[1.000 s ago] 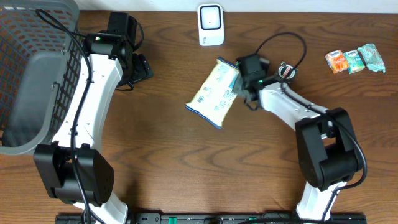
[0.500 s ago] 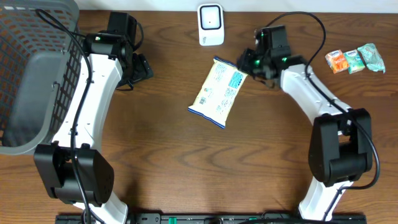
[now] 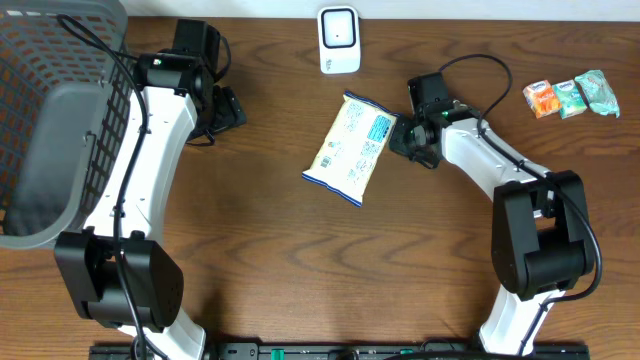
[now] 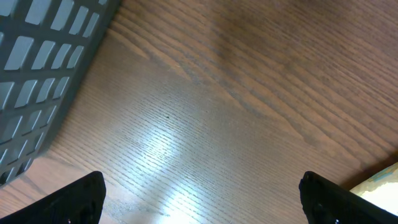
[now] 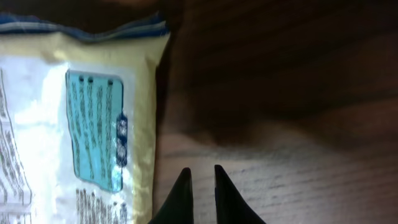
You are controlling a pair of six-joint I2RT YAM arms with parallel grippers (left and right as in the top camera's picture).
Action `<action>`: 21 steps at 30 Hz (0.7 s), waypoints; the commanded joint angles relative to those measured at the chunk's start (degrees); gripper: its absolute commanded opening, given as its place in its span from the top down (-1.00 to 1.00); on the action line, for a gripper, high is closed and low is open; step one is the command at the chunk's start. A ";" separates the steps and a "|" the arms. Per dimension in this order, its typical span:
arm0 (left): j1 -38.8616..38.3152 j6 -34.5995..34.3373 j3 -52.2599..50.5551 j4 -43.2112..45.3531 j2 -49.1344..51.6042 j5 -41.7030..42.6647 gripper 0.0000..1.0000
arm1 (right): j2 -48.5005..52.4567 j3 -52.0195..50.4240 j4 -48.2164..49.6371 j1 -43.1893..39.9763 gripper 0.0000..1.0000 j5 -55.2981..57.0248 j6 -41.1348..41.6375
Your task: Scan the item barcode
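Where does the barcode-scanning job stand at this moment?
Done: nothing I can confirm. The snack bag lies flat on the table, short of the scanner. In hand: nothing. The right gripper sits beside the bag's edge with its jaws shut on nothing, and the left gripper is open by the basket. Left, apparently: picking the bag up and presenting it to the scanner.

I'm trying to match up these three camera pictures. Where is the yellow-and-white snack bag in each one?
Overhead: the snack bag lies tilted mid-table, just left of the right gripper.
Left wrist: only a pale yellow sliver in the bottom right corner, probably the bag.
Right wrist: it fills the left side, teal label showing.
Shared landmark: the brown wooden table.
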 commanded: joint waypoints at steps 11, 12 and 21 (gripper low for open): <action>0.20 0.98 0.20 -0.20 -0.28 -0.72 -0.96 | 0.07 -3.98 10.60 2.51 0.95 2.03 3.98; 0.20 0.98 0.20 -0.20 -0.28 -0.72 -0.95 | 0.07 -3.98 11.26 2.82 0.94 2.03 4.00; 0.20 0.98 0.20 -0.20 -0.28 -0.72 -0.96 | 0.09 -3.96 16.35 4.15 0.88 2.23 3.02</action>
